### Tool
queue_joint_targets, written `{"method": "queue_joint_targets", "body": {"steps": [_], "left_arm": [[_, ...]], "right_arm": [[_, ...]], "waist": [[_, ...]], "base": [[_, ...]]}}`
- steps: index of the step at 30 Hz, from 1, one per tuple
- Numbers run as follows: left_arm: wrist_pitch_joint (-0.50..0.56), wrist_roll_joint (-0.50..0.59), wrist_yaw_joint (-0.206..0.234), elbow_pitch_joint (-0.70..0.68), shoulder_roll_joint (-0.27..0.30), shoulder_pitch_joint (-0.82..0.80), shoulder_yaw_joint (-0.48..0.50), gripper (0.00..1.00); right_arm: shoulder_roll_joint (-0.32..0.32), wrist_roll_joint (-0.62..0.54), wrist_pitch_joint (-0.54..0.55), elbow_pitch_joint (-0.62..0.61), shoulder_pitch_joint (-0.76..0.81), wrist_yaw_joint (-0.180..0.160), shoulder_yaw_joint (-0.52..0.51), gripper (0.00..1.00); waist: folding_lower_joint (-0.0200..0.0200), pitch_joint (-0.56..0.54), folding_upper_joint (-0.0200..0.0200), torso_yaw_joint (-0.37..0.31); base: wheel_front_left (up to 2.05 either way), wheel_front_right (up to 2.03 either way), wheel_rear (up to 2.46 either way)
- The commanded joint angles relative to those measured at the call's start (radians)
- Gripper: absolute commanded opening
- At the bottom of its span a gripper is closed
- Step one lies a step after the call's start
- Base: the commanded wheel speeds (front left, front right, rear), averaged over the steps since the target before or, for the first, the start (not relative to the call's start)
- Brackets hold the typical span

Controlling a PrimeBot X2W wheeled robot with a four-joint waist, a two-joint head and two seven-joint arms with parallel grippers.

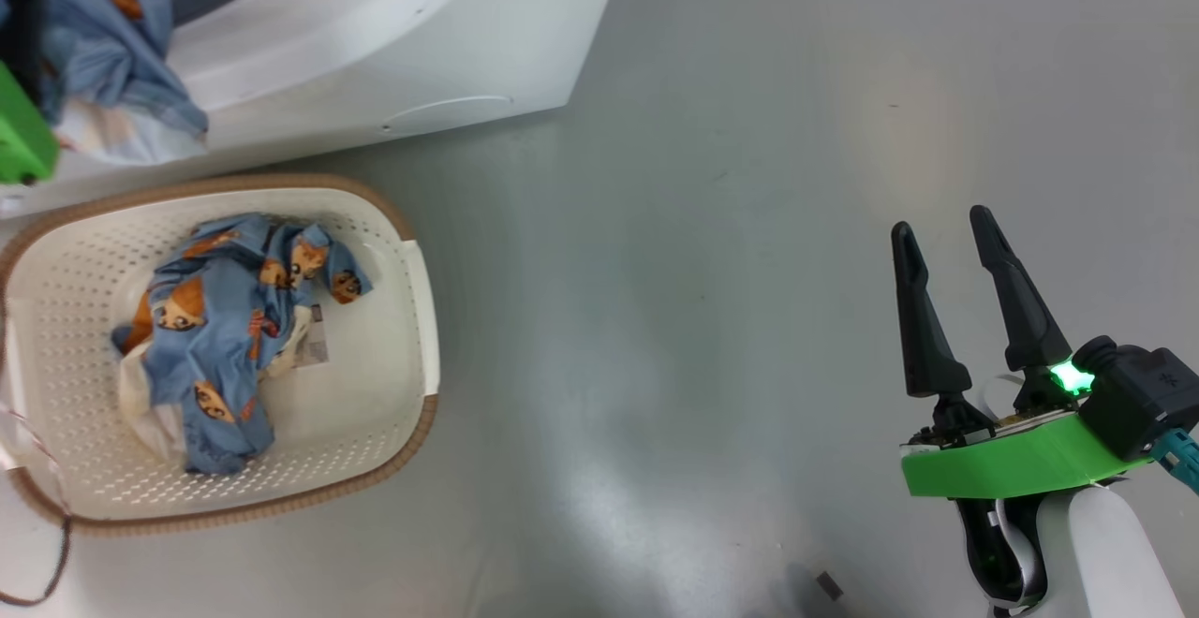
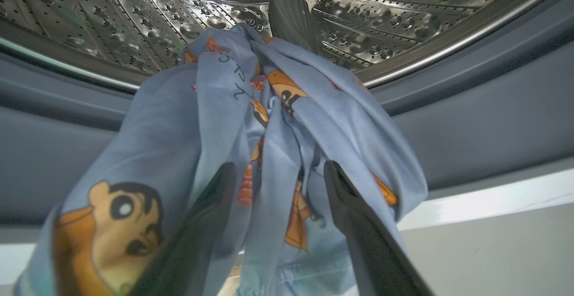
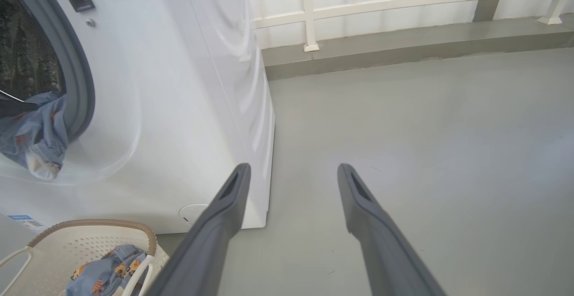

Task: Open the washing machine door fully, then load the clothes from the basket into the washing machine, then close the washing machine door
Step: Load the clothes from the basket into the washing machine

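Draping clothes (image 2: 210, 107) lie between left gripper's (image 2: 279, 167) parted jaws.

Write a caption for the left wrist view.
Left pincer open, fingers flanking a light blue cartoon-print garment draped from the steel drum over the grey gasket.

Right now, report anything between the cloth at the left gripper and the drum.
Nothing visible blocks it. The cloth hangs over the grey gasket, its top at the open drum; the left gripper is open around it.
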Motion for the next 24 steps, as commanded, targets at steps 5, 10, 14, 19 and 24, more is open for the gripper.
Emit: {"method": "queue_joint_targets", "body": {"steps": [5, 10, 14, 19, 24], "left_arm": [[0.049, 0.01, 0.025, 0.034, 0.076, -0.06, 0.033, 1.0], [0.113, -0.001, 0.035, 0.072, 0.084, -0.068, 0.024, 1.0], [0.158, -0.018, 0.038, 0.084, 0.084, -0.073, 0.021, 0.41], [0.173, -0.017, 0.03, 0.076, 0.094, -0.084, 0.013, 0.0], [0.157, -0.016, 0.028, 0.065, 0.107, -0.105, 0.023, 0.0]], "right_arm": [[0.001, 0.031, -0.012, -0.014, -0.001, 0.006, 0.037, 1.0], [0.001, 0.044, -0.012, -0.012, -0.001, 0.006, 0.043, 1.0], [0.001, 0.051, -0.012, -0.012, -0.003, 0.006, 0.046, 1.0], [0.001, 0.058, -0.012, -0.011, -0.009, 0.006, 0.049, 1.0], [0.001, 0.051, -0.012, -0.014, -0.011, 0.006, 0.051, 1.0]], "waist": [[-0.0001, 0.008, 0.0, -0.033], [-0.0001, 0.011, 0.0, -0.051], [-0.0001, 0.017, 0.0, -0.058], [-0.0001, 0.023, 0.0, -0.06], [-0.0001, 0.029, 0.0, -0.059]], "base": [[0.0, 0.0, 0.0], [0.0, 0.0, 0.0], [0.0, 0.0, 0.0], [0.0, 0.0, 0.0], [0.0, 0.0, 0.0]]}}
